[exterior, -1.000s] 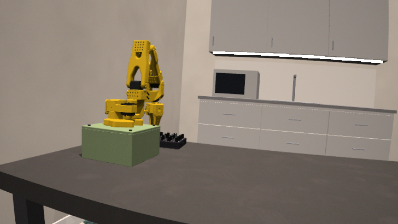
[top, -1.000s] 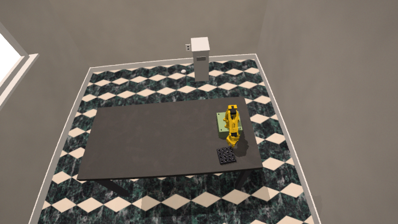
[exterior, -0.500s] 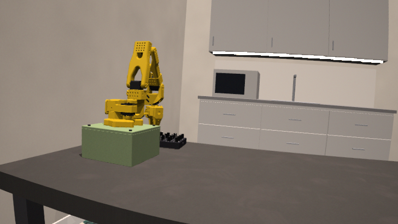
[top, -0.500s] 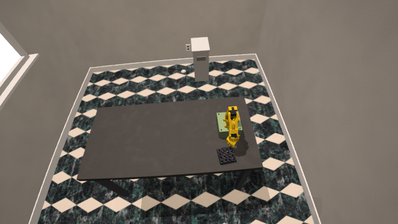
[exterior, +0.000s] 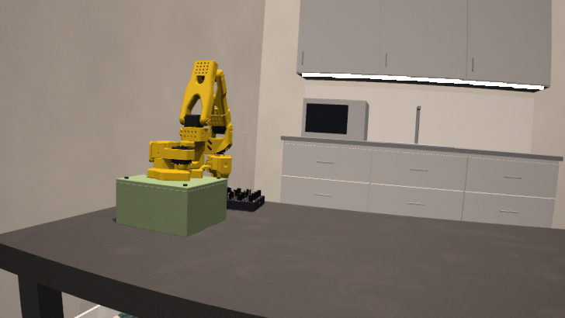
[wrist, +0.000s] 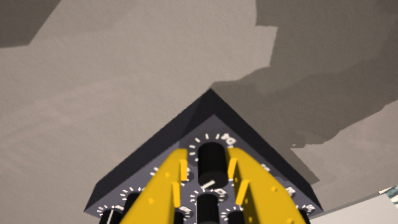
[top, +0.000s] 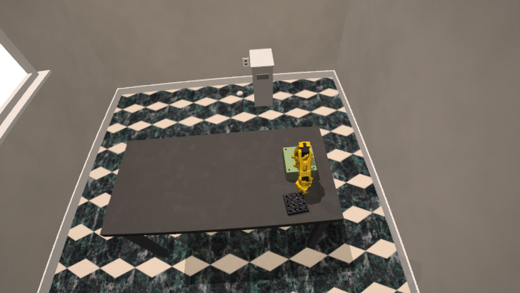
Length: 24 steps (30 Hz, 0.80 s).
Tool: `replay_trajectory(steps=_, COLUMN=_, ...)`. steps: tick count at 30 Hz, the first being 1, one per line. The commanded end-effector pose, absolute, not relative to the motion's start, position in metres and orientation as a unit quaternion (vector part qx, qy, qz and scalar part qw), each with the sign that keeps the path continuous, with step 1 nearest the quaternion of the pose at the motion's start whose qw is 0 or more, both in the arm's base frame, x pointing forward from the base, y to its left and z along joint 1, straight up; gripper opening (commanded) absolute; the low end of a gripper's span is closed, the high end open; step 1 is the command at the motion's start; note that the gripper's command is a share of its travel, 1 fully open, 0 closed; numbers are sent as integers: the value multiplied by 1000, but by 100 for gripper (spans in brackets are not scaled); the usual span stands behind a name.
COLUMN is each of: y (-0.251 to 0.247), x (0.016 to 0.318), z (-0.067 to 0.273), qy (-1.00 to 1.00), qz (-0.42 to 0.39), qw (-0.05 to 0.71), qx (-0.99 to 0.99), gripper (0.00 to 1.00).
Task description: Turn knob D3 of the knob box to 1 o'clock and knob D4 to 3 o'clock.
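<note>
The black knob box lies flat on the dark table in front of the arm, and it also shows in the exterior view. In the wrist view one corner of the box points away from me. The corner knob, marked D4, stands between my two yellow fingers, and its white pointer line shows at its near end. My gripper is only slightly open and straddles this knob with small gaps on both sides. It also shows low over the box in the top view. My fingers partly hide the neighbouring knobs.
The arm stands on a green block near the table's right edge. Another knob sits just on the near side of the corner knob, between my fingers. Kitchen cabinets and a microwave are far behind the table.
</note>
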<state>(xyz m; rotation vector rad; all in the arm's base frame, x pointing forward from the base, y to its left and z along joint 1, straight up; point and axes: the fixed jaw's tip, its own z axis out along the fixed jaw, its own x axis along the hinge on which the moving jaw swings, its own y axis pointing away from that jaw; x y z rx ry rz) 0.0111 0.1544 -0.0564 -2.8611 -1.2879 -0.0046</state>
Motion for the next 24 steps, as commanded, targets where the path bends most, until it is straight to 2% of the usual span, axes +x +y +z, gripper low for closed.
replay_trajectory(steps=1, y=155, x=12, z=-58, qy=-405, qz=-1, qw=2, qx=-914, gripper=10)
replay_trajectory(steps=24, y=158, x=12, z=-58, qy=-405, qz=-1, qw=2, qx=-914, gripper=10)
